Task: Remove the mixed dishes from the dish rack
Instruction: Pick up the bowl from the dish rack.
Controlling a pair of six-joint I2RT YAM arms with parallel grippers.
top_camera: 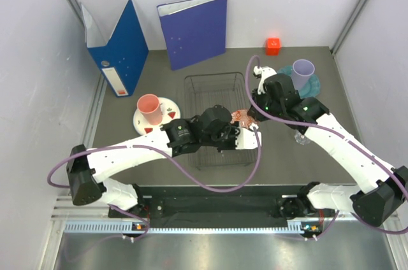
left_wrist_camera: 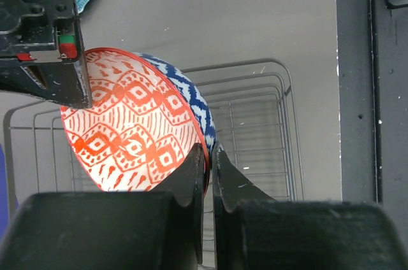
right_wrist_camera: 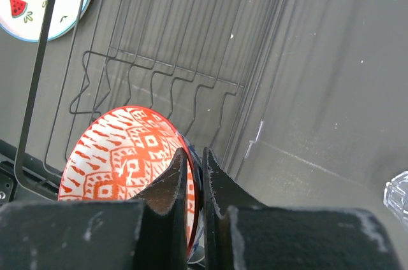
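- Dish rack (top_camera: 215, 75): black wire, mid-counter (top_camera: 118, 127). I give every place below relative to it. The parts of its floor that I can see are bare.
- Patterned bowl (top_camera: 242, 117): tipped on edge at the rack's right side, above the wires. Its reddish inside faces the left wrist camera. I cannot tell whether it is fully free of the rack's wall.
- Left fingers (left_wrist_camera: 191, 177): nearly closed, with only the bowl's rim in the narrow gap between them.
- Right fingers (right_wrist_camera: 169, 184): likewise narrowed onto the rim at another spot, so I judge both arms have hold of the one bowl.
- White plate (top_camera: 169, 116) with the pink cup (top_camera: 150, 107) on it: on the counter, left of the rack.
- Teal plate (top_camera: 314, 84) with the lavender cup (top_camera: 303, 71) on it: right of the rack, toward its far end.
- Clear tumbler (right_wrist_camera: 398, 195): right of the rack, toward its near end.
- Risk, double hold: if I move either arm before the other lets go, the two grips pull against each other and the rim may slip or chip.
- Risk, thin pinch: once one side opens, the bowl hangs from a single rim grip and could swing or drop onto the wires.
- Risk, set-down: the tumbler stands on the right of the rack, so a wide sweep that way could knock it.
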